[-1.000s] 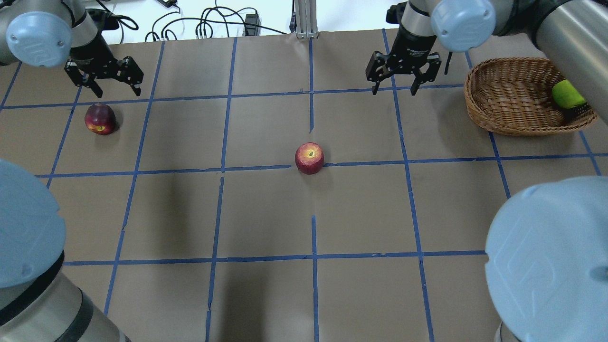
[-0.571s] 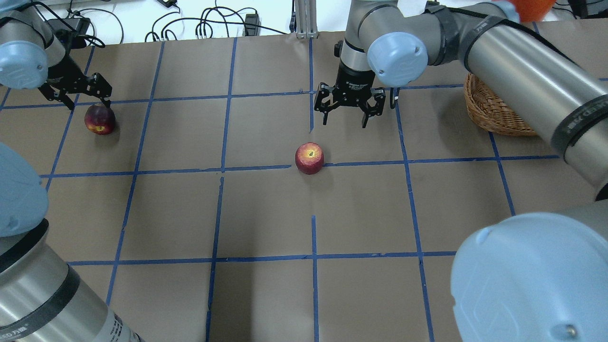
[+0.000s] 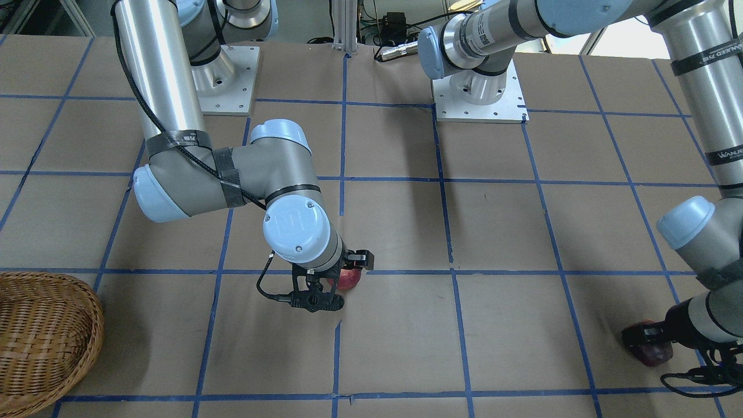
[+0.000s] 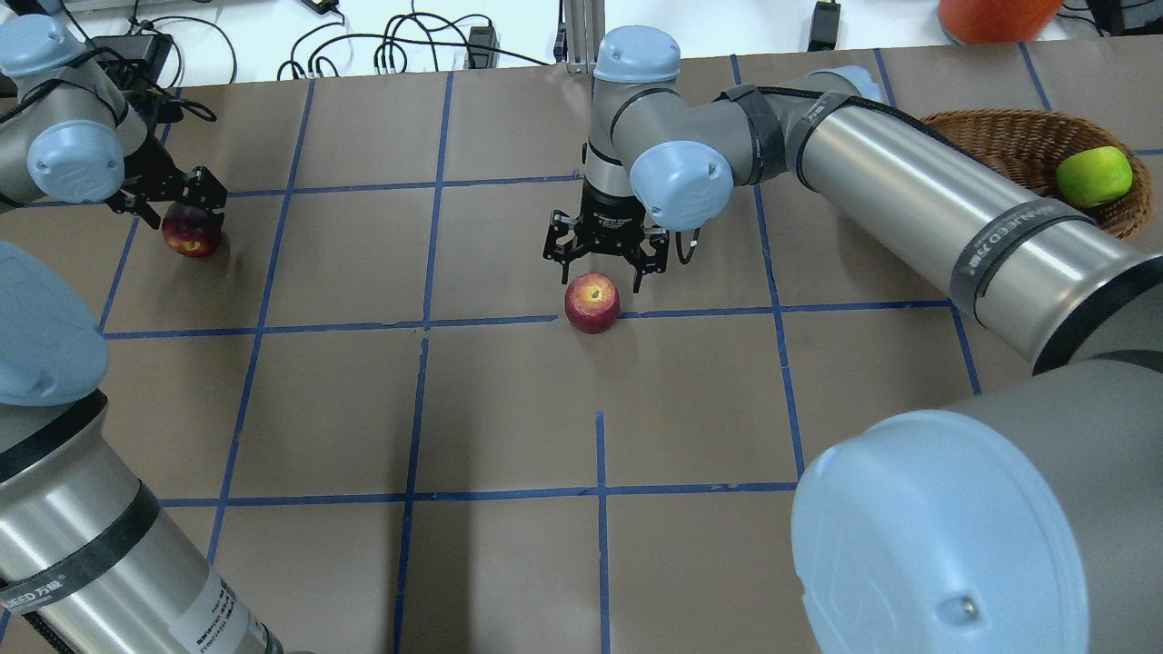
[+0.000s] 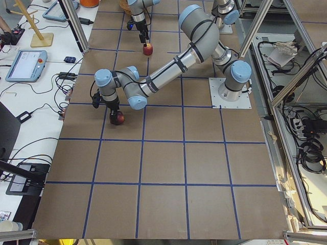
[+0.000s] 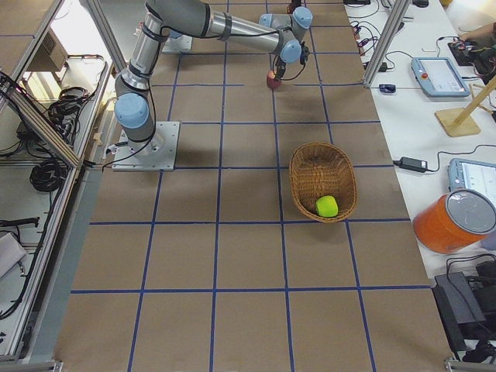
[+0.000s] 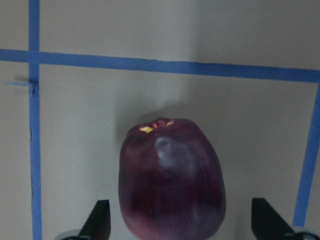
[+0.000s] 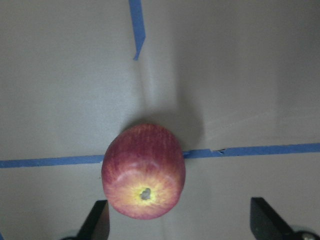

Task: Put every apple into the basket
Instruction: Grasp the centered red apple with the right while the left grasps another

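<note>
The red apple (image 4: 592, 302) lies at the table's middle on a blue tape line. My right gripper (image 4: 601, 272) is open just above and behind it. In the right wrist view the red apple (image 8: 143, 172) sits between the fingertips (image 8: 100, 222), nearer the view's left one. The dark maroon apple (image 4: 191, 230) lies at the far left. My left gripper (image 4: 173, 204) is open and straddles it. The left wrist view shows the maroon apple (image 7: 171, 180) between the fingertips (image 7: 265, 222). The yellow-green apple (image 4: 1094, 176) lies in the wicker basket (image 4: 1008, 136) at the far right.
The table is brown paper with a blue tape grid. An orange container (image 4: 995, 14), cables (image 4: 409, 45) and a metal post (image 4: 581, 36) stand beyond the back edge. My right arm's long link (image 4: 909, 182) crosses in front of the basket.
My right gripper has swung from beside the basket leftward and nearer, down to the red apple. My left gripper has come down around the maroon apple. Neither apple has moved.
</note>
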